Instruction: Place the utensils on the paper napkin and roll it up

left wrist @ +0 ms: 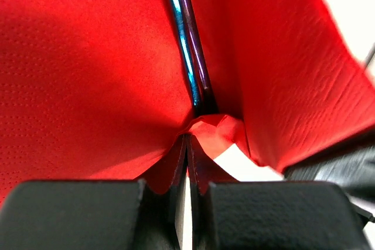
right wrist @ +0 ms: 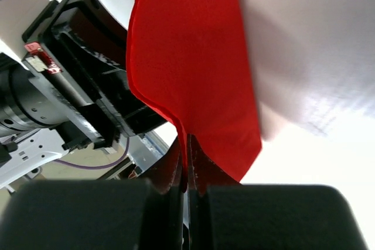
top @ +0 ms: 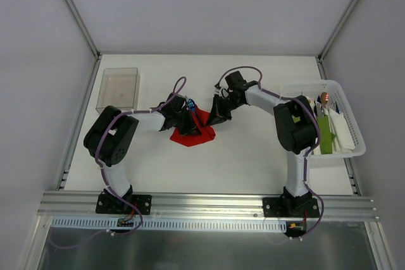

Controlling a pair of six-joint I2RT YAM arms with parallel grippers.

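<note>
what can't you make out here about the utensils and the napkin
- Left wrist view: the utensils show as one blue-purple strip; the heads are cut off by the top edge, so the count is unclear.
- Right wrist view: the paper napkin, pinched in the right gripper, hides any utensil.
- Top view: the left gripper and right gripper cover the napkin's middle; the basket contents are too small to identify.

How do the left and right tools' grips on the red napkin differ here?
The left tool pinches a puckered fold, a blue-purple utensil lying just beyond its tips; the right tool pinches a smooth edge, with no utensil in its view. Both are shut on the paper napkin.
</note>
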